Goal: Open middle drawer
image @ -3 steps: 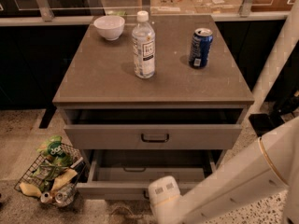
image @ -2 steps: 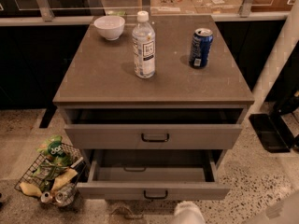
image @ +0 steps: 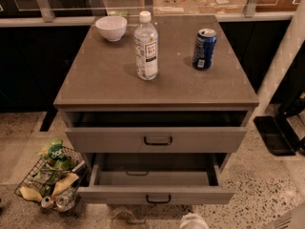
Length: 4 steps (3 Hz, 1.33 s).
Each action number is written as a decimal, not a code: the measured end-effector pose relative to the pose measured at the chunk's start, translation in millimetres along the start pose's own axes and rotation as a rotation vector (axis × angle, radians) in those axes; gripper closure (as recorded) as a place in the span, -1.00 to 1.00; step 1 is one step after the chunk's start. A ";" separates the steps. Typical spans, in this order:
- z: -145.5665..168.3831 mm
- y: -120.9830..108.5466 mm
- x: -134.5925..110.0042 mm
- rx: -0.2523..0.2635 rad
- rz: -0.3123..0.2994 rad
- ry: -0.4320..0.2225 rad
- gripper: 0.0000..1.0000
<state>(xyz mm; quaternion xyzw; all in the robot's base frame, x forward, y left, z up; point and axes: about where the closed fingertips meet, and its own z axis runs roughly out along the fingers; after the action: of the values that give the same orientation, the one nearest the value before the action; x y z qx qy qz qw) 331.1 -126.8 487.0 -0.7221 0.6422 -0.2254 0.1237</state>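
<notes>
gripper point(image: 193, 222): white rounded tip at bottom edge, just below the drawer front, rest cut off | grip: cannot tell | arm point(image: 291, 219): pale sliver, bottom-right corner | middle drawer point(image: 200, 194): pulled out under the desk point(image: 105, 80), pale inside showing | on desk: bowl point(image: 111, 27), bottle point(image: 146, 49), can point(image: 204, 49)

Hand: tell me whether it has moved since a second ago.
Yes. The white rounded hand rose a little and moved toward the bottom edge of the view, away from the wide grey middle drawer.
</notes>
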 end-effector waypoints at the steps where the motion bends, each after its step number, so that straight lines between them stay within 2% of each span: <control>1: 7.4 -10.1 3.5 0.009 0.022 -0.022 1.00; 2: 30.2 -47.2 11.8 0.033 0.059 -0.077 1.00; 4: 68.1 -106.3 59.9 0.068 0.171 -0.112 1.00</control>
<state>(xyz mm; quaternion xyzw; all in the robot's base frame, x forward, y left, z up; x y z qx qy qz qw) 461.2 -177.9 487.7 -0.6716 0.6855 -0.1951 0.2026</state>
